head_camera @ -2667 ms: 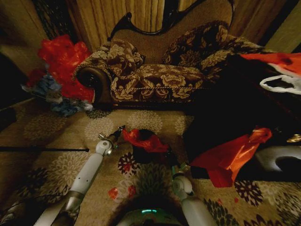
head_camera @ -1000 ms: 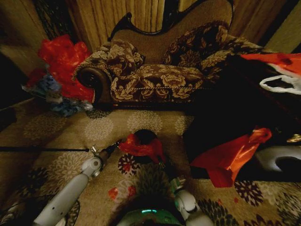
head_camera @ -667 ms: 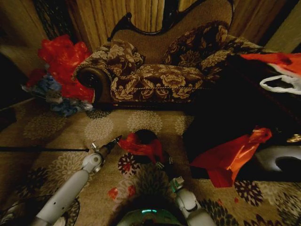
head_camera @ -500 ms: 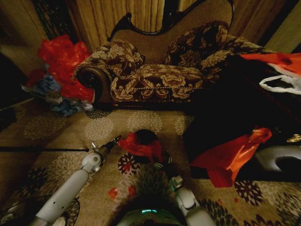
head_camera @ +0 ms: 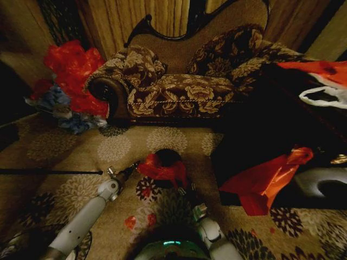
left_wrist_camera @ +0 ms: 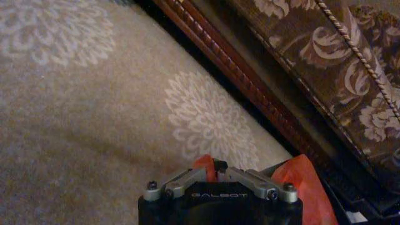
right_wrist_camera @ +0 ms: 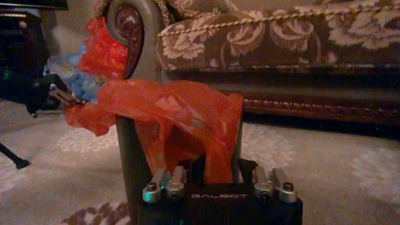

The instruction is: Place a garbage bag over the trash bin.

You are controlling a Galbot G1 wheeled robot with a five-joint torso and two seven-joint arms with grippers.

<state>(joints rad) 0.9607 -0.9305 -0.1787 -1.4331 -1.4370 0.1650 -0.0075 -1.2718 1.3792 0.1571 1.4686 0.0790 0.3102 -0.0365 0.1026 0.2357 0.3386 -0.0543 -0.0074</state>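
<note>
Right wrist view: the right claw [right_wrist_camera: 216, 180] is still half open around the near edge of the garbage bag [right_wrist_camera: 168, 117], red film bunched up between its fingers; the bag drapes over the top of the trash bin [right_wrist_camera: 134, 150], whose dark wall shows below it. Left wrist view: the left claw [left_wrist_camera: 214, 169] is closed on a tuft of the same red film, with more of the bag just beside it. Head view: the left claw [head_camera: 132, 168] holds the bag's left edge, the right claw [head_camera: 182, 188] is open at its near-right edge, and the bag [head_camera: 161, 168] lies crumpled across the near half of the bin [head_camera: 169, 157], which stands on the patterned carpet [head_camera: 65, 157] in front of the sofa [head_camera: 179, 81]; the far rim is uncovered. Judgement: the mouth looks bunched, not spread, so it may ride on top rather than drop around the rim. Thin film pulled between two claws could tear or slip out of one grip. The bin looks light; a sideways pull could tip it or drag it along the carpet. A larger red-orange bag [head_camera: 265, 181] lies well apart to the right, loose red scraps [head_camera: 130, 222] near the robot's base.
</note>
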